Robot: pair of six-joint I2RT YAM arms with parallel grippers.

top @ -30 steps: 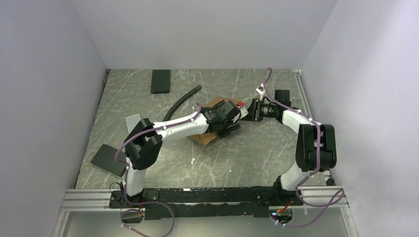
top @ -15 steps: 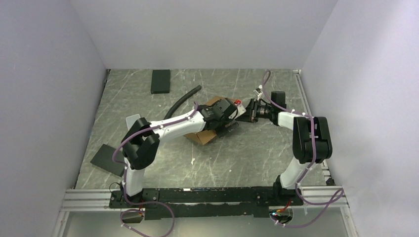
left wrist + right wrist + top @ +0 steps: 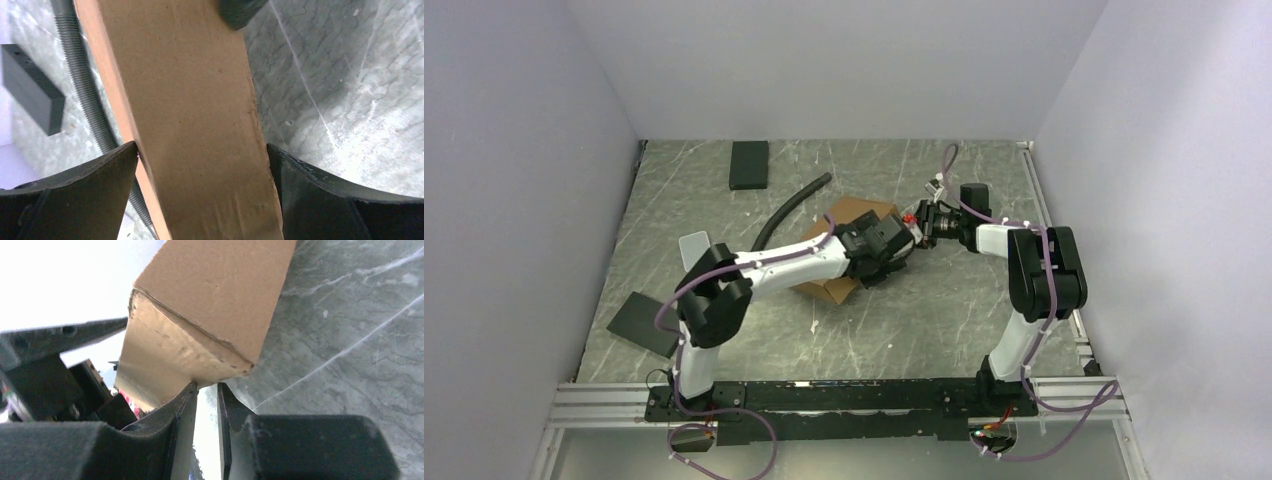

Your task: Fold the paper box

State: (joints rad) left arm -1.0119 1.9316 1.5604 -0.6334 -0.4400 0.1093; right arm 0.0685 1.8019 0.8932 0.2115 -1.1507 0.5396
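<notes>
The paper box (image 3: 856, 213), brown cardboard, stands tilted at mid-table, with a lower part (image 3: 832, 290) showing under my left arm. My left gripper (image 3: 896, 250) is open wide and straddles it. In the left wrist view a cardboard panel (image 3: 190, 100) fills the gap between the two fingers (image 3: 80, 190) of the left gripper (image 3: 201, 150). My right gripper (image 3: 915, 222) reaches in from the right. In the right wrist view its jaws (image 3: 207, 385) stand a narrow slit apart, tips just at the lower edge of the box corner (image 3: 215, 295).
A black flat block (image 3: 749, 164) lies at the back left and another (image 3: 644, 322) at the near left. A black ribbed hose (image 3: 789, 205) curves beside the box and shows in the left wrist view (image 3: 87, 95). Walls close in on three sides.
My right gripper has moved left to the box and narrowed its jaws. The box has tipped up and its top panel shows more. The left gripper stayed wide around it.
</notes>
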